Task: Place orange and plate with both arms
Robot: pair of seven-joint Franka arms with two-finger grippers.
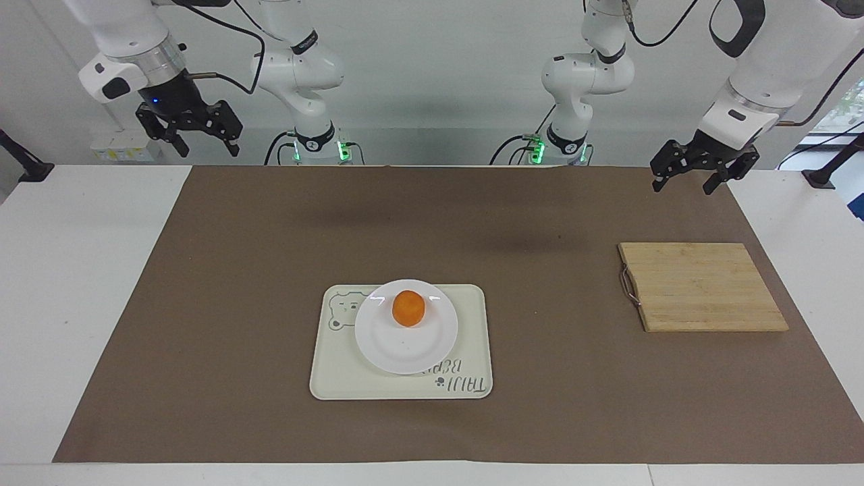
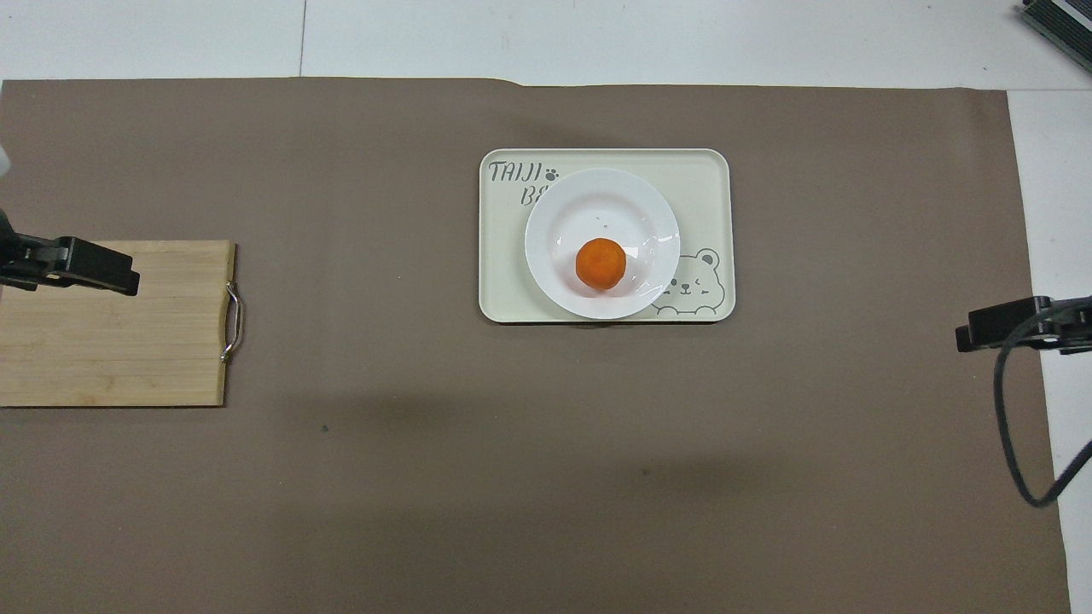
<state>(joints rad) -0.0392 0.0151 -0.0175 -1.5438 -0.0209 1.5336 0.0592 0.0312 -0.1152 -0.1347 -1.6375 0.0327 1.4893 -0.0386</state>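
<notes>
The orange (image 1: 408, 308) (image 2: 601, 263) rests on the white plate (image 1: 405, 351) (image 2: 597, 198), slightly toward the robots from the plate's centre. The plate sits on a cream bear tray (image 1: 469, 307) (image 2: 706, 183) in the middle of the brown mat. My right gripper (image 1: 206, 150) hangs open and empty high in the air at the right arm's end of the table, far from the plate. At the left arm's end, my left gripper (image 1: 682, 186) also hangs open and empty, raised above the mat's edge near the wooden board.
A bamboo cutting board (image 1: 702, 287) (image 2: 111, 341) with a metal handle lies on the brown mat (image 1: 236, 304) toward the left arm's end. White tabletop borders the mat at both ends.
</notes>
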